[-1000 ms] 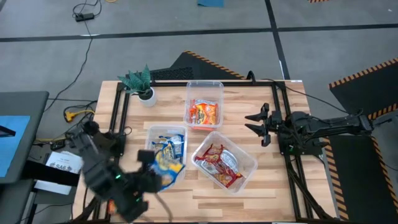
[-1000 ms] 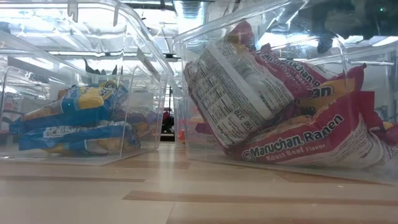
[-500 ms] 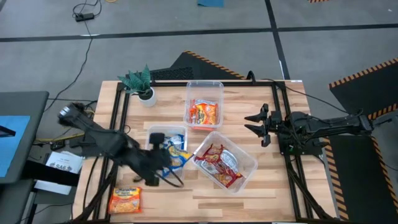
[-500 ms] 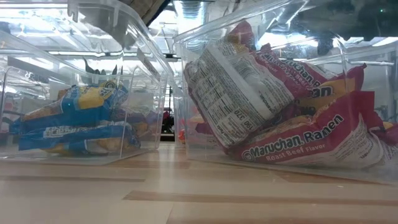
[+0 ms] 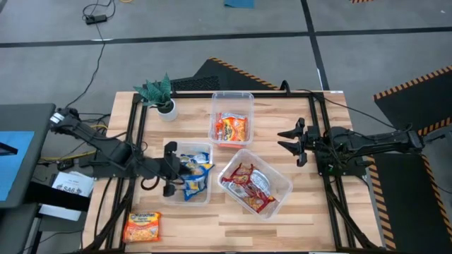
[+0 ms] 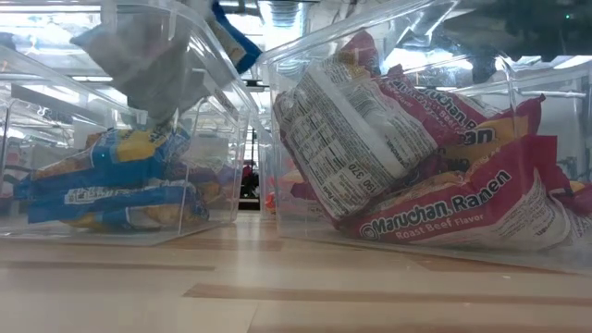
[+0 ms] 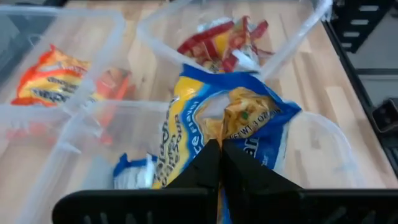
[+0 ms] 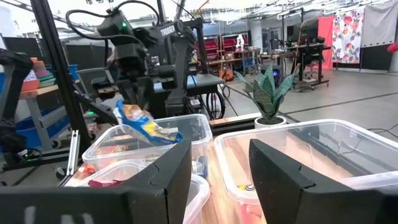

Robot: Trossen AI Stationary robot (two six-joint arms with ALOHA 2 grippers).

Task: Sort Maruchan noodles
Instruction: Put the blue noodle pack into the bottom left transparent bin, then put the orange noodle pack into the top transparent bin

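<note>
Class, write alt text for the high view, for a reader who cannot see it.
The left end effector holds a blue packet over the blue bin. Two more bins hold orange packets and red packets; one orange packet lies loose on the table. The right end effector waits, open.

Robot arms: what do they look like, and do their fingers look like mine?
Both arms are dark, jointed rods trailing black cables. The left gripper and right gripper each have two black, tapered fingers, not five like yours.
</note>
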